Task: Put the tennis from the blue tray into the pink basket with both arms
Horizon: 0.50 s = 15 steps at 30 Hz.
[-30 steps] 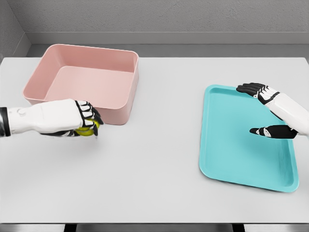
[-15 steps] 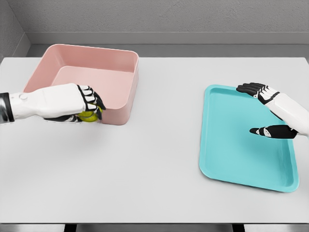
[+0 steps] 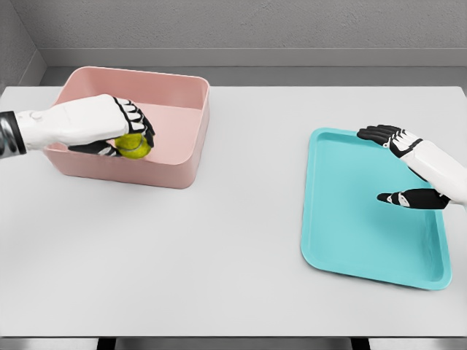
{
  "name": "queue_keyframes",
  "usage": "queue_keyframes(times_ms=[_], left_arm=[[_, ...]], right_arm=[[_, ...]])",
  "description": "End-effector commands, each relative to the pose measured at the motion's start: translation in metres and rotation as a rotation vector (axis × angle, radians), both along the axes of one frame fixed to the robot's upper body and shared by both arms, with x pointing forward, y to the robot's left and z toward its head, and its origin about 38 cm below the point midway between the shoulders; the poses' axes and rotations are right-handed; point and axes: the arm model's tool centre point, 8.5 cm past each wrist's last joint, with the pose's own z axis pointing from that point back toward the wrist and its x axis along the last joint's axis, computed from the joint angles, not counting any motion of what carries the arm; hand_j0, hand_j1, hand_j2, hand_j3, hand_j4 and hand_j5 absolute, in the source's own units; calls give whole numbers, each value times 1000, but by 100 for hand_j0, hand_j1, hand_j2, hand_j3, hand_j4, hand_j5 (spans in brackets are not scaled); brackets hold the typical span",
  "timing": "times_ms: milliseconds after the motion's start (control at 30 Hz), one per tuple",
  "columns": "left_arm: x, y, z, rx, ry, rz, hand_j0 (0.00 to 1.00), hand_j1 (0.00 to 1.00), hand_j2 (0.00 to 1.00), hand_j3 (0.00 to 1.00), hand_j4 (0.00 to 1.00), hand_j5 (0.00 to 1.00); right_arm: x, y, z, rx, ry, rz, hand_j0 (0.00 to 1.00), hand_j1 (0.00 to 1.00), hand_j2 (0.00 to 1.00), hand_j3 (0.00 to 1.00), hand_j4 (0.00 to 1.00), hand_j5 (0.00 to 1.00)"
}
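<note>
Transfer looks nearly done — left hand (image 3: 120,131) grips the tennis ball (image 3: 133,146) over the pink basket (image 3: 186,157), release remaining. Right hand (image 3: 408,169) hovers with fingers spread above the blue tray (image 3: 350,240), holding nothing.

One view only, from the robot's head. It looks steeply down and forward across the desk (image 3: 233,240), at moderate range. The desk's near edge lies along the bottom; the far wall (image 3: 248,25) closes the top. Arms enter from left and right.
</note>
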Motion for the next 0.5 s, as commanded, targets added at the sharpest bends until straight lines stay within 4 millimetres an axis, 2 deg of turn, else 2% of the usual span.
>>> queue_keyframes(times_ms=[0, 133, 233, 267, 300, 333, 467], left_arm=[[8, 3, -5, -19, 14, 27, 59, 59, 59, 59, 59, 59], [32, 3, 5, -50, -6, 69, 59, 59, 59, 59, 59, 59], [54, 12, 3, -66, 2, 134, 61, 61, 61, 61, 61, 61], [63, 16, 5, -79, 2, 161, 73, 73, 73, 73, 73, 73], [69, 17, 5, -89, 7, 176, 93, 93, 93, 93, 93, 93], [68, 16, 3, -91, 12, 173, 100, 100, 100, 100, 100, 100], [66, 18, 3, -89, 13, 174, 100, 100, 100, 100, 100, 100]], right_arm=[[0, 0, 1, 9, 0, 0, 100, 100, 100, 100, 100, 100], [0, 0, 1, 8, 1, 0, 100, 100, 100, 100, 100, 100], [0, 0, 1, 7, 1, 0, 100, 100, 100, 100, 100, 100], [0, 0, 1, 8, 0, -1, 100, 100, 100, 100, 100, 100], [0, 0, 1, 8, 0, -1, 100, 100, 100, 100, 100, 100], [0, 0, 1, 7, 1, 0, 100, 100, 100, 100, 100, 100], [0, -1, 0, 8, 1, -2, 100, 100, 100, 100, 100, 100]])
